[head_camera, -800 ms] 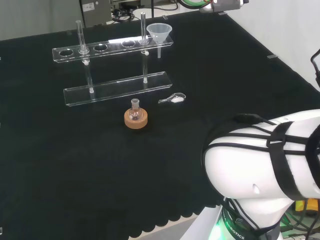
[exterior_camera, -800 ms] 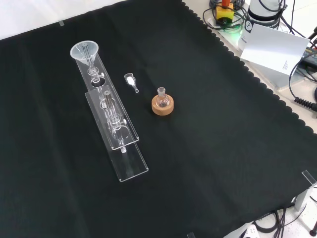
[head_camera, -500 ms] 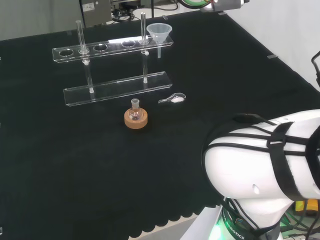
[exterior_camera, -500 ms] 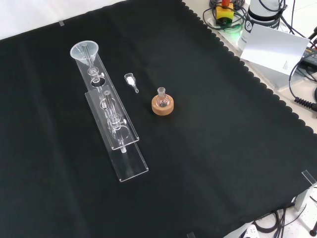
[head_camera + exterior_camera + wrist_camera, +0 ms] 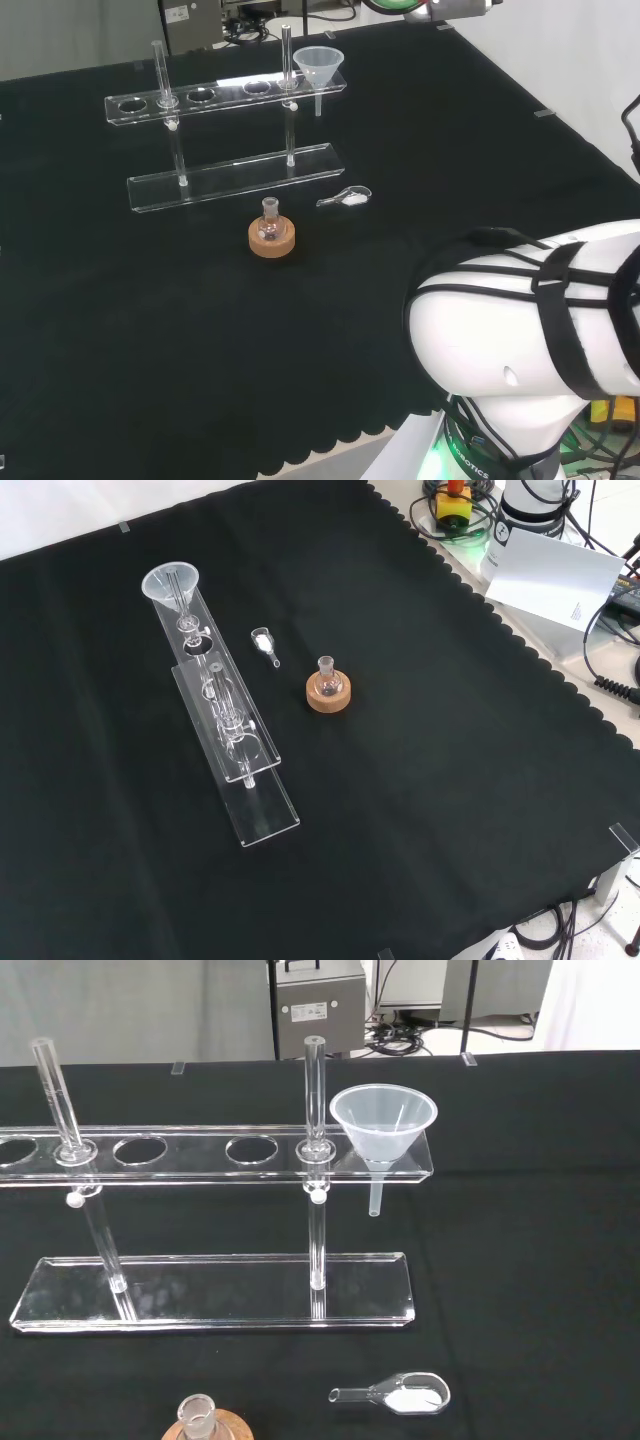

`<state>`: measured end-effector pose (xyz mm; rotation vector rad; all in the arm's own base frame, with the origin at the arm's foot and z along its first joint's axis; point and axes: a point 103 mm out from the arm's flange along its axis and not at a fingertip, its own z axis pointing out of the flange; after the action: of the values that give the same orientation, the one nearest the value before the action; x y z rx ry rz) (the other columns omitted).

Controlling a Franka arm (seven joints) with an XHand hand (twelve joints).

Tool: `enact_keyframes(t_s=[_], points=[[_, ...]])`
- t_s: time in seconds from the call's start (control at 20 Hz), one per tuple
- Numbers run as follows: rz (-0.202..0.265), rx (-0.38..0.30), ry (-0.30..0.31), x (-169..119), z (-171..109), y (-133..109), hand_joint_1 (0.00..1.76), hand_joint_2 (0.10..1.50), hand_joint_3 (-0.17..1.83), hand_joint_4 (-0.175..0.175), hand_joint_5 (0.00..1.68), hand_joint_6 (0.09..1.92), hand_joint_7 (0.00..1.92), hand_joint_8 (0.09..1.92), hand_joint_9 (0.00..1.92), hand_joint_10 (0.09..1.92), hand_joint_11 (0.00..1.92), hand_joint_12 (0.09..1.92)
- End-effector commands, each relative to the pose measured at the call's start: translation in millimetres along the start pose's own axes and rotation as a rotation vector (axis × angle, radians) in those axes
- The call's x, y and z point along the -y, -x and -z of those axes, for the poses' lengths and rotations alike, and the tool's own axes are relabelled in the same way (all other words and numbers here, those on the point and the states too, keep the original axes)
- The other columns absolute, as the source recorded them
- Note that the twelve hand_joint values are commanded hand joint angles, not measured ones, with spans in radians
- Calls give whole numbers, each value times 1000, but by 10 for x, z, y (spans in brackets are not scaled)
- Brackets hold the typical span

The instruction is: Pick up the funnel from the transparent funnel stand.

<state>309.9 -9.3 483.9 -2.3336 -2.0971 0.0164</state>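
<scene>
Arm: a big white link point(image 5: 530, 320) is seen nearest in the head view.
Hand: whether the fingers are released or clenched cannot be told.
Flask: a small one point(image 5: 270, 210) is seated on a cork ring point(image 5: 271, 238).
Scoop: a clear one point(image 5: 346, 198) with white powder is laid just beside the stand's base.
Stand: the transparent funnel stand point(image 5: 228, 176) is set upright, farther back.
Funnel: the funnel point(image 5: 318, 66) is lodged in the upper shelf's right-end hole, untouched.

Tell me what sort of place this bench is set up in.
Probably a chemistry-style lab bench: a clear plastic funnel sits in a transparent funnel stand, and a small glass flask on a cork ring stands beside a little clear scoop of white powder.
</scene>
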Motion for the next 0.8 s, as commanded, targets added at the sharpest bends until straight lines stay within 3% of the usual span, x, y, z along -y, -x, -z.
enact_keyframes(t_s=[0.05,0.5,0.8], points=[[-29,-6,-9,-125,-27,116,0,1233,412,17,99,87,0,165,61,599,0,1354],[-74,-21,-55,-509,-237,436,0,1229,400,17,112,87,0,167,59,598,0,1355],[-78,-42,-115,-1053,-401,713,46,1194,365,20,118,87,56,208,65,614,0,1352]])
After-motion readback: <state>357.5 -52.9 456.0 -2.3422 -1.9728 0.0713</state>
